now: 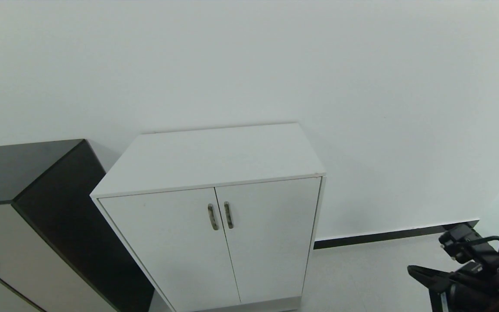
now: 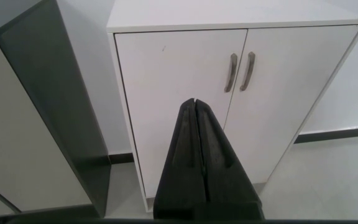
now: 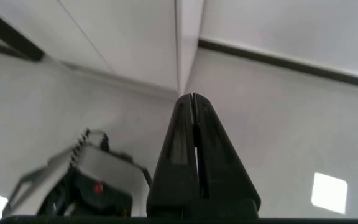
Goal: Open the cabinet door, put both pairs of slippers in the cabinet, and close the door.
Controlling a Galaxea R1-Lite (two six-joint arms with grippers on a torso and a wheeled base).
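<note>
A white two-door cabinet stands against the wall with both doors closed. Its two metal handles sit side by side at the centre seam. In the left wrist view my left gripper is shut with nothing in it, held in front of the left door, a little short of the handles. My right gripper is low at the right, well clear of the cabinet. The right wrist view shows my right gripper shut and empty, pointing at the cabinet's lower corner.
A unit with a dark side panel stands close to the cabinet's left. A black baseboard runs along the white wall. Bare light floor lies to the cabinet's right.
</note>
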